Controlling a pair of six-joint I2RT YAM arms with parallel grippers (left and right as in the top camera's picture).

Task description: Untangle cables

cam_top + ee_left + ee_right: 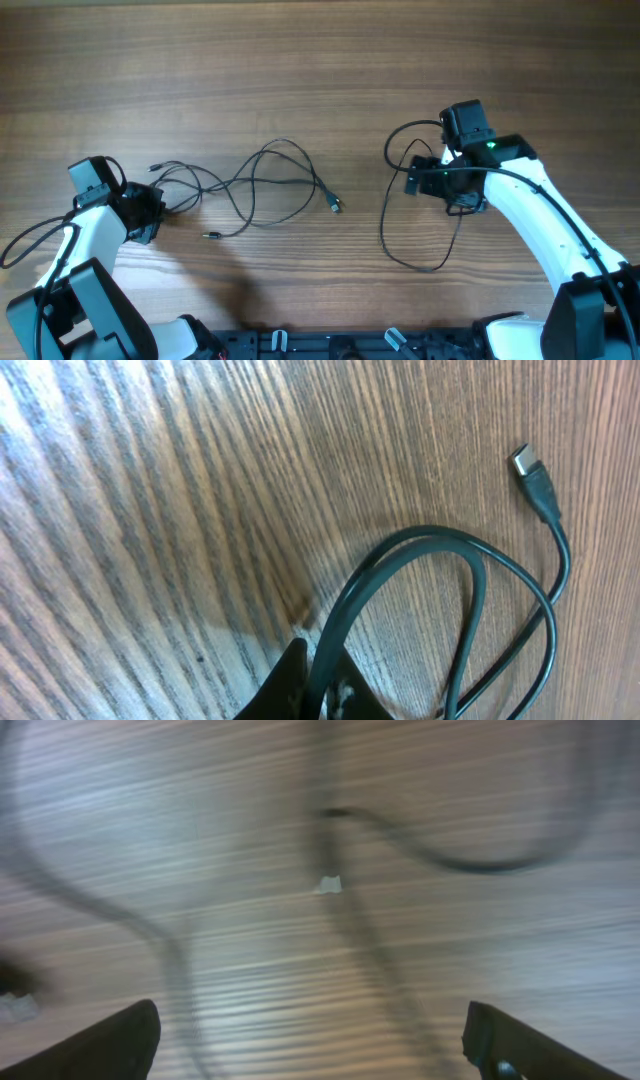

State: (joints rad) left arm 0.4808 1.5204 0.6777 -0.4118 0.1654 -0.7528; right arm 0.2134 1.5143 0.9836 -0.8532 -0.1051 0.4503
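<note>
Cables (270, 185) thin and dark, loose loops on counter (320, 60) — three plug tips (335, 205) showing, left tool (148, 208) pinching one strand, right tool (418, 180) spread wide.

Nothing legible is showing: no text, label, brand or number on the cables (236, 183) or table (300, 60).

Left pincer (310, 665) clamped shut, right pincer (318, 1045) spread wide
</note>
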